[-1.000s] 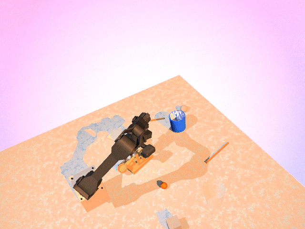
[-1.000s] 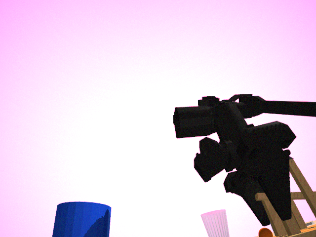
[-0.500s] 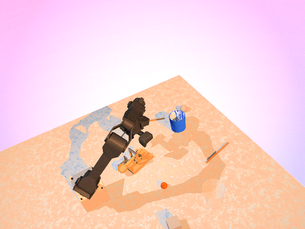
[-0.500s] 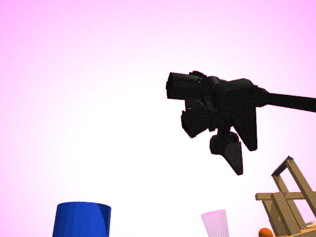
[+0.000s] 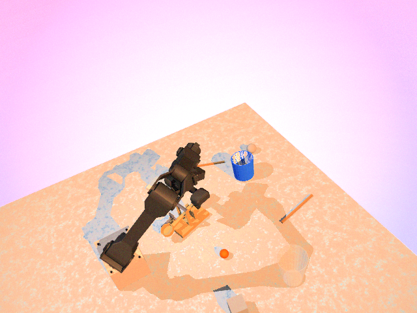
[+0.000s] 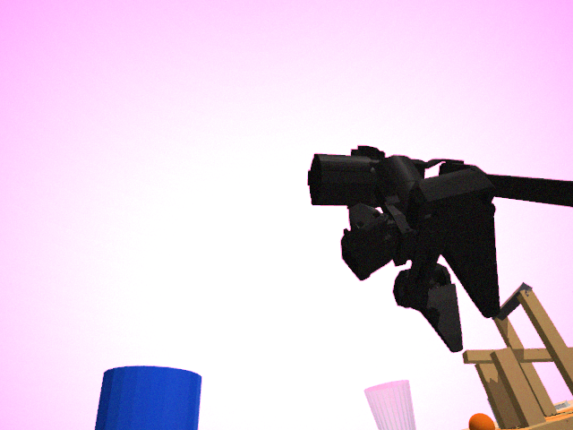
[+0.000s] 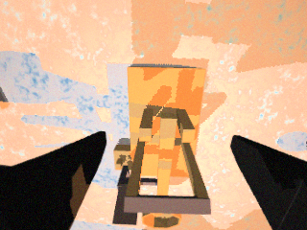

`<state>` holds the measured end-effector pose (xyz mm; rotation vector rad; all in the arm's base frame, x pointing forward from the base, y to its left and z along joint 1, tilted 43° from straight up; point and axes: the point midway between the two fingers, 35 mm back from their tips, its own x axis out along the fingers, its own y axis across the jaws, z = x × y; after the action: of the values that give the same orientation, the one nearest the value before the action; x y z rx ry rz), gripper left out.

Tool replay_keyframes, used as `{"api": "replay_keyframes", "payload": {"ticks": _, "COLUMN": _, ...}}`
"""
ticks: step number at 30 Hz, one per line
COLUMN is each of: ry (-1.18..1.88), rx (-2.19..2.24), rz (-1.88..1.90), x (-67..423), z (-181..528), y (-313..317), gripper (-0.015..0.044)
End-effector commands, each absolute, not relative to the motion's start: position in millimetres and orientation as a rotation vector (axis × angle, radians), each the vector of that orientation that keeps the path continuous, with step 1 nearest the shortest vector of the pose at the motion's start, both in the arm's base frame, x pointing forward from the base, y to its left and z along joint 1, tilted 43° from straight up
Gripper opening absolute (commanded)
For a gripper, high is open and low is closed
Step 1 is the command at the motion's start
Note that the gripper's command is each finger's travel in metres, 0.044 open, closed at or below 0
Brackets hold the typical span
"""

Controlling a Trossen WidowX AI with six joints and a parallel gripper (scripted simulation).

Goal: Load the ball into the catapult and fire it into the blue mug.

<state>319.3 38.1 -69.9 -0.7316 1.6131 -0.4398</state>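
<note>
My gripper hangs spread wide and empty above the catapult; the orange ball lies on the table, well apart from the frame, its spoon unloaded; the blue mug stands beyond. Aiming looks the step in hand; next, I judge, comes a reach across to collect the ball.

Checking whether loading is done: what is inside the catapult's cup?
The cup looks bare in the top view; the orange ball lies apart on the table. The open pincer holds nothing. The wrist view shows the catapult's frame and arm.
</note>
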Motion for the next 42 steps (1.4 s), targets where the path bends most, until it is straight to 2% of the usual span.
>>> {"api": "replay_keyframes", "payload": {"ticks": 1, "ry": 1.609, "rx": -0.741, "rz": -0.434, "x": 319.4, "z": -74.1, "y": 34.8, "gripper": 0.0440}}
{"api": "replay_keyframes", "payload": {"ticks": 37, "ry": 1.609, "rx": -0.742, "rz": -0.437, "x": 316.8, "z": -111.2, "y": -0.5, "gripper": 0.0440}}
{"api": "replay_keyframes", "payload": {"ticks": 42, "ry": 1.605, "rx": -0.733, "rz": -0.439, "x": 318.2, "z": -109.0, "y": 1.7, "gripper": 0.0309}}
